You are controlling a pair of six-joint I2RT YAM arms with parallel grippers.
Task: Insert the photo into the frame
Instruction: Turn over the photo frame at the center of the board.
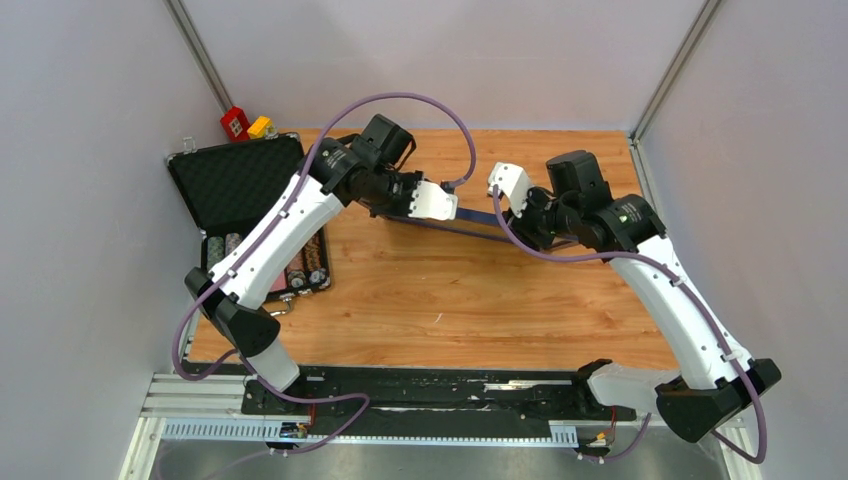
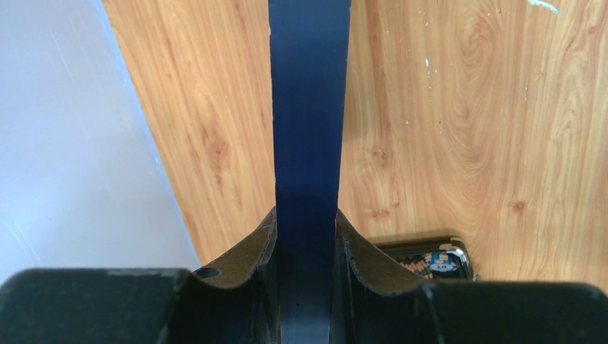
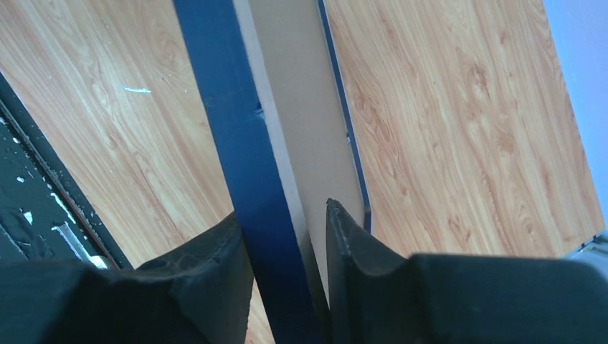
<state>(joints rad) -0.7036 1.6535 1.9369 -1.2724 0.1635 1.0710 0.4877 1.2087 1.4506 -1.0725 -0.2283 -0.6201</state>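
Note:
The frame [image 1: 481, 219] is held on edge above the wooden table, between my two arms. From above it shows only as a thin navy strip. My left gripper [image 1: 443, 205] is shut on its left end. In the left wrist view the navy edge [image 2: 308, 107] runs straight up from between the fingers of the left gripper [image 2: 306, 215]. My right gripper [image 1: 515, 205] is closing on the right end. In the right wrist view its jaws [image 3: 283, 211] stand loosely around the navy edge [image 3: 229, 107], with a tan surface [image 3: 301, 107] beside it. The photo is not in view.
An open black foam-lined case [image 1: 240, 178] with poker chips [image 1: 300, 275] lies at the table's left edge and also shows in the left wrist view [image 2: 430, 258]. Red [image 1: 235, 123] and yellow [image 1: 260, 127] blocks sit behind it. A black rail [image 1: 430, 390] runs along the near edge.

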